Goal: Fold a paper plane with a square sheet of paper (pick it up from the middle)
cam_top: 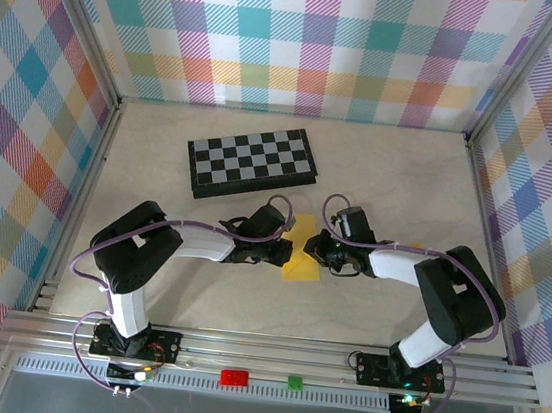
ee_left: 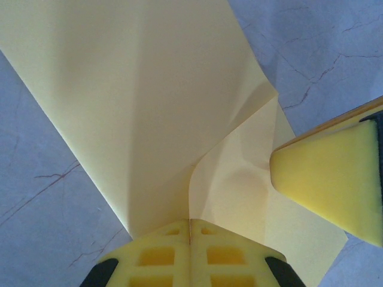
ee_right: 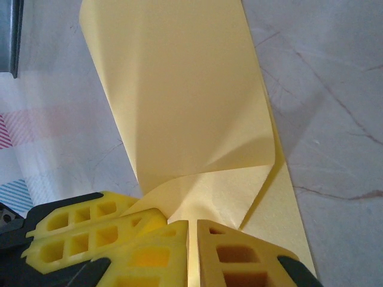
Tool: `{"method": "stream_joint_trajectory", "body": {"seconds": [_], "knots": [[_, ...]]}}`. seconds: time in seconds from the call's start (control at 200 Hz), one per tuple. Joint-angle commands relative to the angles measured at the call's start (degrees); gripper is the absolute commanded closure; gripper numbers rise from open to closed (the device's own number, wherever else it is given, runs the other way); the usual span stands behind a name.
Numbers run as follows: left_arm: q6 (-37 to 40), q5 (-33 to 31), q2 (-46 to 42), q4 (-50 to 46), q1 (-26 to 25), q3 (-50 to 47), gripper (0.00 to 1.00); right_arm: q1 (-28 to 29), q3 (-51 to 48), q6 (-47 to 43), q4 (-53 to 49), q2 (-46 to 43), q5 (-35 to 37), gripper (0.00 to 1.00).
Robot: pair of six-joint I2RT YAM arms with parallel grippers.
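No readable text — none anywhere.

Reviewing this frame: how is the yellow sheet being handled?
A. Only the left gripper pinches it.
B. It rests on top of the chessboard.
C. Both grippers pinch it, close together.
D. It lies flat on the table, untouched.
A: only the left gripper has its fingers closed on the yellow sheet, which curls up from their tips.

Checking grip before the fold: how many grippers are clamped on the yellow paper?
1. The left gripper pinches the paper on its left side; the right gripper is part open on the right, close beside the left one.
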Motion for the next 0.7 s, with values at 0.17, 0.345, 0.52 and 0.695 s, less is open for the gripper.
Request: {"method": "stream_joint_trajectory", "body": {"seconds": [0.17, 0.345, 0.52, 0.695], "knots": [[1.1, -1.5, 2.5, -6.8, 0.2, -0.1, 1.0, 0.0, 1.4, -1.4, -2.9, -3.6, 0.5, 0.86], [0.9, -1.5, 2.5, -6.6, 0.1, 0.1, 1.0, 0.0, 1.7, -1.6, -3.3, -3.6, 0.8, 0.86], [1.0, -1.4, 2.5, -6.9, 0.2, 0.3, 1.0, 0.1, 1.5, -0.3, -0.3, -1.2, -1.1, 0.87], [1.2, -1.5, 2.3, -7.1, 0.1, 0.4, 1.0, 0.1, 2.2, -0.4, 0.4, 1.0, -1.9, 0.87]]}}
